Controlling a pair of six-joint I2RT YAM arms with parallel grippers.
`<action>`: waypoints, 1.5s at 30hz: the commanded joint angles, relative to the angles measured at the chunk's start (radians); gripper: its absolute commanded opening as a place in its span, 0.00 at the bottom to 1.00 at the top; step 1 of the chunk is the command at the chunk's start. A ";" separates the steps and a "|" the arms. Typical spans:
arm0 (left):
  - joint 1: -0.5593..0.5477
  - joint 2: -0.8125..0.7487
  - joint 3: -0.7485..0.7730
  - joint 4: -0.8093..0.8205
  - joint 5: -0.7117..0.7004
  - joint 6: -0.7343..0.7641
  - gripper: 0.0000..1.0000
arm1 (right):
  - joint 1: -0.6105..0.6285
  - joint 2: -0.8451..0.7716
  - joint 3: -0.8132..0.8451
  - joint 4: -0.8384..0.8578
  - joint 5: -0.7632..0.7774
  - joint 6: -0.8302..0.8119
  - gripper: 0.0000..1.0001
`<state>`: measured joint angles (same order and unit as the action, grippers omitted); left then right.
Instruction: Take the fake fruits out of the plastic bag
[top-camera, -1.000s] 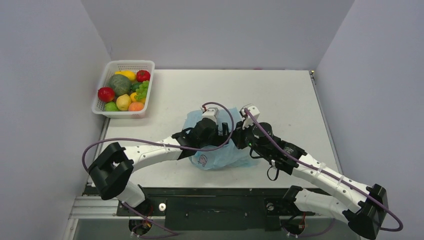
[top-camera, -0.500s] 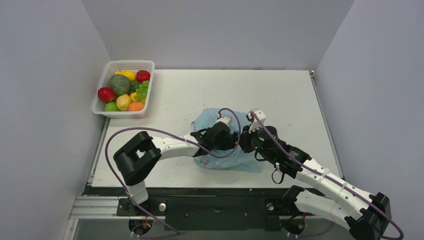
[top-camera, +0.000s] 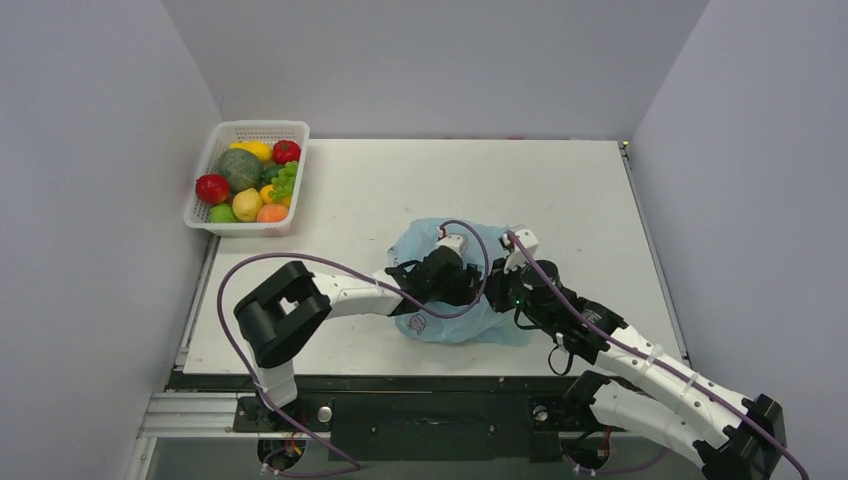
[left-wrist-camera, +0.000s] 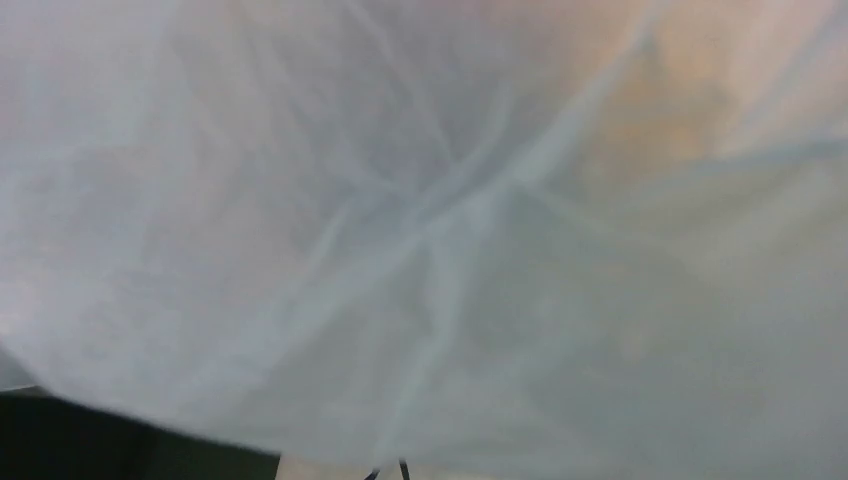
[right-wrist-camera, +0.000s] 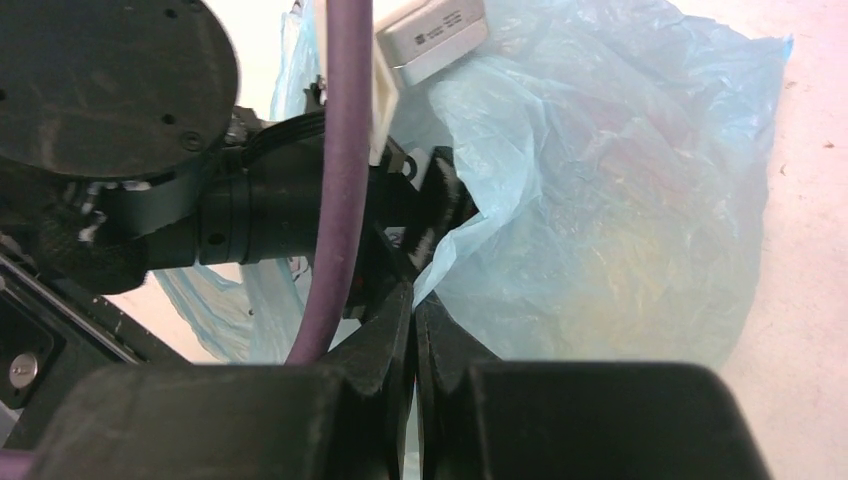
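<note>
Nothing out yet: the plastic bag (top-camera: 455, 318) sits centre-table by the near edge, fake fruits (right-wrist-camera: 610, 270) showing yellowish through its film, right gripper (right-wrist-camera: 413, 320) pressed together seemingly on its rim, left gripper (right-wrist-camera: 440, 210) reaching inside, jaws hidden, so I cannot tell.

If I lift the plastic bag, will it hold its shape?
Probably not: the plastic bag is thin, crumpled film, so it should sag and fold. It looks light, and the yellowish fruit inside may roll.
</note>
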<state>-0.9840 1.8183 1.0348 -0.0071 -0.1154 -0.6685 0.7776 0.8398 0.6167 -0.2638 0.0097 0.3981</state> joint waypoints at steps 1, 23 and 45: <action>-0.007 -0.068 -0.053 0.087 -0.057 0.014 0.59 | 0.000 -0.060 -0.031 0.025 0.067 0.024 0.00; -0.042 -0.700 -0.430 0.045 -0.163 -0.116 0.84 | -0.001 -0.037 -0.075 -0.303 0.426 0.392 0.17; -0.087 -0.518 -0.232 0.044 -0.153 -0.072 0.93 | 0.124 -0.200 -0.037 -0.334 0.427 0.341 0.71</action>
<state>-1.0801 1.3441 0.8066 0.0254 -0.2268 -0.7219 0.8532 0.7204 0.5217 -0.5560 0.3977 0.7265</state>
